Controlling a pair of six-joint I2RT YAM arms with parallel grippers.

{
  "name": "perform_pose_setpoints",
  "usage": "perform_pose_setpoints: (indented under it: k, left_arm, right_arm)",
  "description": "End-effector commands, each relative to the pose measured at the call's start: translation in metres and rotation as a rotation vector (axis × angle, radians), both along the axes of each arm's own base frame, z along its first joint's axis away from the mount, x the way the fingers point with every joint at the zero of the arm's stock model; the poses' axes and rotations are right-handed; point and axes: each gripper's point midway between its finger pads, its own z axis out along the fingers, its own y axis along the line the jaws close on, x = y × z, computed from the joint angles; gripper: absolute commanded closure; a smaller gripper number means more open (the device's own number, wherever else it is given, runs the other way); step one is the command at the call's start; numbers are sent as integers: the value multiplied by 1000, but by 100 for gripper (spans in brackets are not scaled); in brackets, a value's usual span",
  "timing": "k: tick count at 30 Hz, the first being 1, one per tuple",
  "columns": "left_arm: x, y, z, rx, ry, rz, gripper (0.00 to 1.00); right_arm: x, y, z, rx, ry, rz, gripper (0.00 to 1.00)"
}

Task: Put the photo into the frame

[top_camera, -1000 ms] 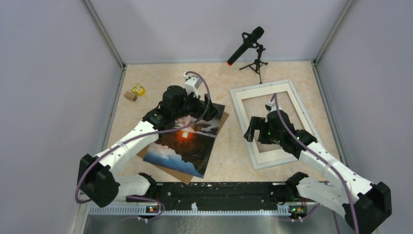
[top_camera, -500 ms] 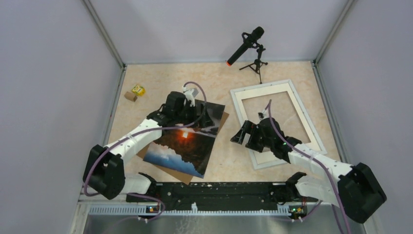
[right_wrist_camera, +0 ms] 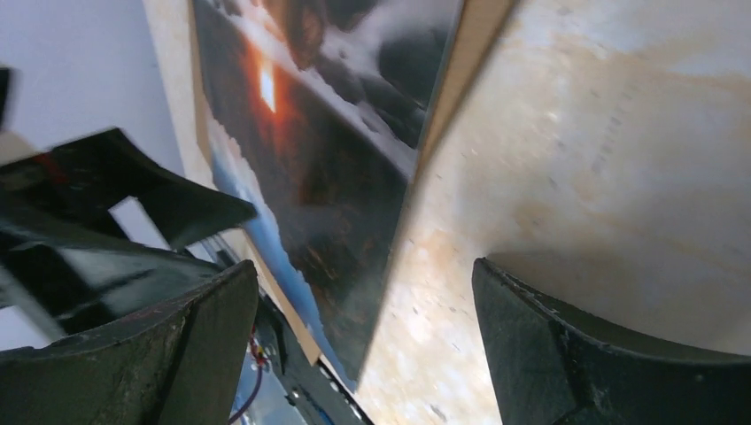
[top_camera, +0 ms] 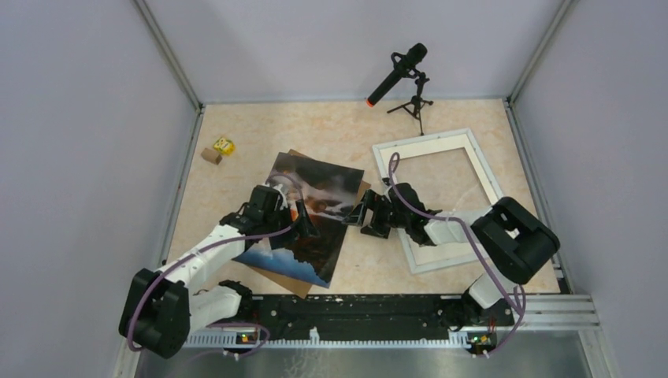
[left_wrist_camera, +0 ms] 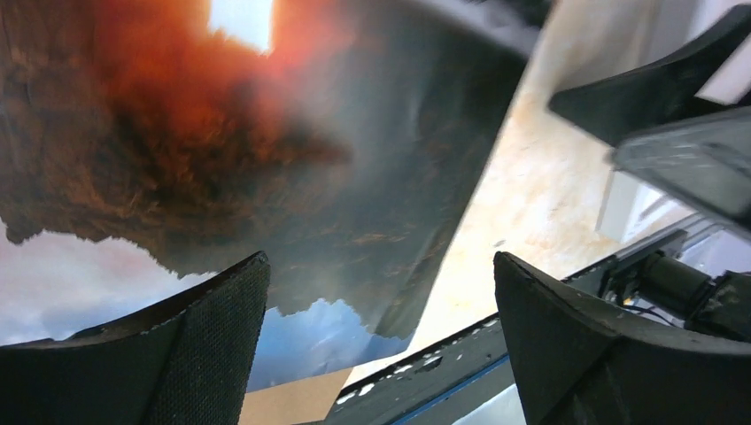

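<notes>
The photo (top_camera: pixel 319 177), an orange sun among dark clouds with blue-white water at its near end, lies flat on a brown backing board (top_camera: pixel 293 283) at centre left. My left gripper (top_camera: pixel 303 223) hovers low over the photo's middle, open and holding nothing; the left wrist view shows the photo (left_wrist_camera: pixel 266 133) under my left gripper (left_wrist_camera: pixel 379 266). My right gripper (top_camera: pixel 354 214) is low at the photo's right edge, open, with that edge of the photo (right_wrist_camera: pixel 328 133) in line with my right gripper (right_wrist_camera: pixel 363 270). The white frame (top_camera: pixel 423 138) lies flat at the right.
A microphone on a small tripod (top_camera: pixel 398 72) stands at the back. Two small blocks (top_camera: pixel 219 148) sit at the far left by the wall. A black rail (top_camera: pixel 354 307) runs along the near edge. Grey walls close in the table on three sides.
My left gripper has come back from the photo's far end to its middle. My right gripper has swung left, off the frame, down to the photo's right edge.
</notes>
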Motion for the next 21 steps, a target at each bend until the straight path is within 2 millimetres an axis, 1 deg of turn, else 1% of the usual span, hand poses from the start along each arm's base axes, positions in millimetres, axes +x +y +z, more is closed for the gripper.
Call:
perform_pose_setpoints:
  k: [1, 3, 7, 11, 14, 17, 19, 21]
  left_arm:
    - [-6, 2, -24, -3, 91, 80, 2]
    - [-9, 7, -30, 16, 106, 94, 2]
    - [-19, 13, -43, 33, 122, 111, 1]
    - [-25, 12, -48, 19, 135, 103, 2]
    - [-26, 10, -49, 1, 138, 100, 2]
    - [-26, 9, -50, 3, 131, 88, 2]
    - [-26, 9, -50, 2, 131, 77, 2]
    - [-27, 9, -50, 4, 132, 70, 2]
  right_arm:
    - [8, 35, 27, 128, -79, 71, 12]
    - [5, 39, 25, 138, -81, 74, 15]
    - [1, 48, 19, 146, -85, 69, 16]
    - [-2, 56, 15, 180, -63, 67, 18]
    - [-3, 63, 18, 232, -58, 74, 21]
    - [-5, 68, 30, 292, -59, 82, 25]
    - [-5, 69, 36, 314, -65, 75, 25]
    - [-7, 67, 38, 316, -62, 66, 26]
